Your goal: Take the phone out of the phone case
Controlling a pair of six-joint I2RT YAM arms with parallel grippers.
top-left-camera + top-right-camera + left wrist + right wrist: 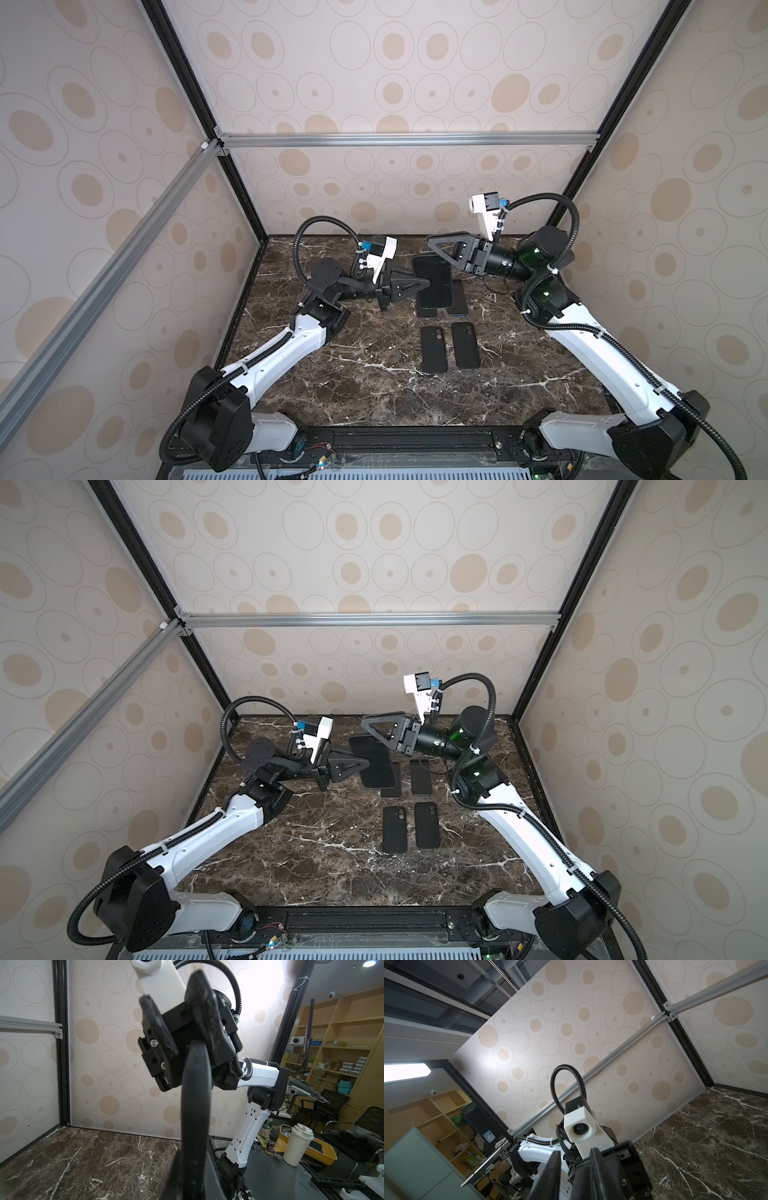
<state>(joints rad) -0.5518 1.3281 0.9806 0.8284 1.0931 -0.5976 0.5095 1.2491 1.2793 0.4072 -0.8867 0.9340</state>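
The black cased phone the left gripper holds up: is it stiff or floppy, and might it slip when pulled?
Probably stiff: the cased phone juts out from the left gripper, pinched at one edge, without visible sag. It could pivot or slip under a pull, since the pinch is narrow and the black surface looks smooth.

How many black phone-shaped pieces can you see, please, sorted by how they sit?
Held piece, raised in the left gripper: 1
Pieces lying flat with camera holes up: 2
Pieces lying flat with no camera holes showing, one partly hidden under the held piece: 2
Total: 5
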